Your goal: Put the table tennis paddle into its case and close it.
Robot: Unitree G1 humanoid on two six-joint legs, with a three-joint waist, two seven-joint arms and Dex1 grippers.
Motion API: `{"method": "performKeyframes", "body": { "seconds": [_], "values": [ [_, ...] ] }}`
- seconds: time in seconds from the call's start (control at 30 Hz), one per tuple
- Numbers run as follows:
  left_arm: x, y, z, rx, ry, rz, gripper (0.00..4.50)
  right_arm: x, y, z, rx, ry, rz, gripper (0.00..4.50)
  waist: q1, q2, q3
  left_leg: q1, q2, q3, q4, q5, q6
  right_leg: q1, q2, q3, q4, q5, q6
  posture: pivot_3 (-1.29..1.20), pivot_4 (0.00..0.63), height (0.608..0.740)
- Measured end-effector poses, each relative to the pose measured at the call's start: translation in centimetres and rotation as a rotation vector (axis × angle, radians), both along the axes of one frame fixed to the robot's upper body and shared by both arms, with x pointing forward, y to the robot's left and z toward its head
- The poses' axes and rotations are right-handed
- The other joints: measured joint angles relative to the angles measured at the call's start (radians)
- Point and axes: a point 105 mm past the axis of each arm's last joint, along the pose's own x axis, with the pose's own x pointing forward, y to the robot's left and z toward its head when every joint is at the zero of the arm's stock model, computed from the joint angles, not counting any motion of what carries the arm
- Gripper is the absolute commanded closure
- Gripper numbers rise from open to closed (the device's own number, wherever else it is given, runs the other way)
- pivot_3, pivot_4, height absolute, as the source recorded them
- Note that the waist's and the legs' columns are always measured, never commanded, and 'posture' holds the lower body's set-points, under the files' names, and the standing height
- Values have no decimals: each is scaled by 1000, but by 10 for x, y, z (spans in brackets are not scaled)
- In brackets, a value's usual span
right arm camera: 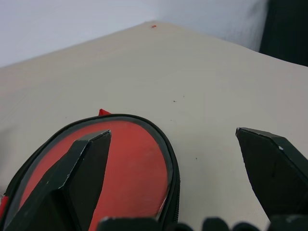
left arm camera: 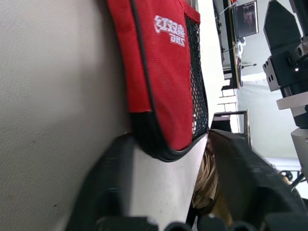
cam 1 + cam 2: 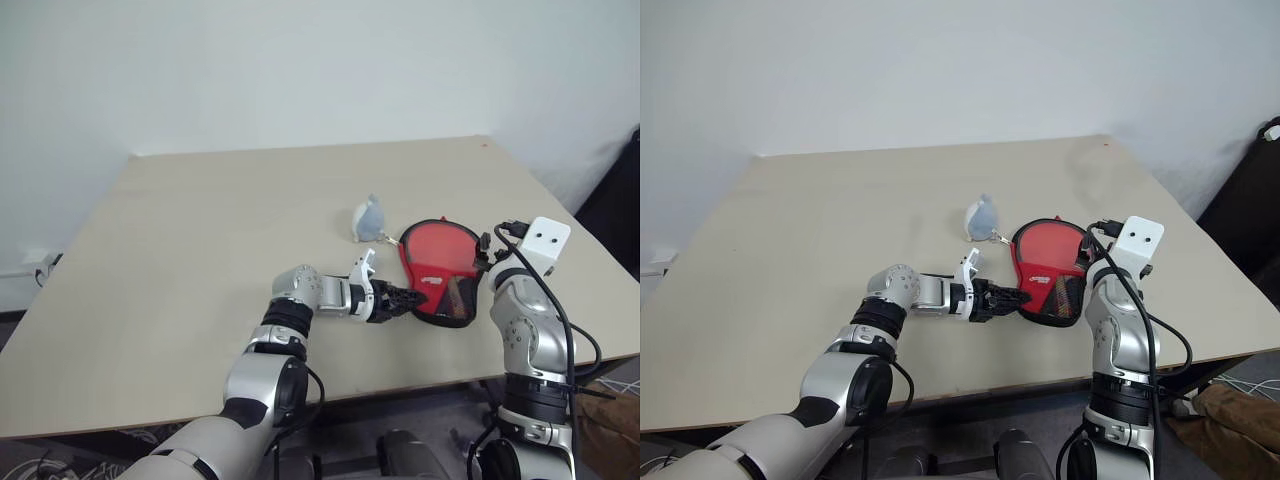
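The left gripper (image 3: 400,299) reaches across the table (image 3: 200,250) toward the robot's right, and its black fingers (image 2: 108,178) stand a moderate way apart, one on each side of the near, narrow end of the case (image 3: 438,265); the wrist view shows that black-trimmed corner sitting in the gap between them, but whether the pads are already pressing on it cannot be told. Just past the fingertips the red side of the case faces up, with its white logo (image 2: 169,30) and a dark mesh patch (image 3: 460,297) toward the handle end. Farther out from that hand, the round part of the case lies open, and a flat red face (image 1: 120,178) shows inside the black zipper trim, which I judge to be the paddle (image 3: 440,238) already seated in the pouch; its handle cannot be made out. The right gripper (image 1: 187,163) hovers above that round end with its fingers spread wide and nothing between them. Beyond the case, further from both hands, a small pale grey object (image 3: 369,219) rests on the table, just apart from the case's rim. As a judgement, loading looks done or nearly so, and the closing of the zipper is what remains.
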Motion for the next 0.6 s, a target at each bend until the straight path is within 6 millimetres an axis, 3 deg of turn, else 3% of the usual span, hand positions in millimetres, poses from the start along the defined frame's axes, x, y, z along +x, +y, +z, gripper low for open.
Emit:
{"method": "performKeyframes", "body": {
  "seconds": [0.17,0.6],
  "values": [
    [1,2,0,2,-3,6,4433,2,1,1,1,-2,3,0,0,0,0,0,0,0,0,0,0,0,0,0,0,0,0,0,0,740],
    [5,9,1,-5,0,28,4485,3,2,1,1,-4,7,0,-1,0,0,0,0,0,0,0,0,0,0,0,0,0,0,0,0,740]
  ]
}}
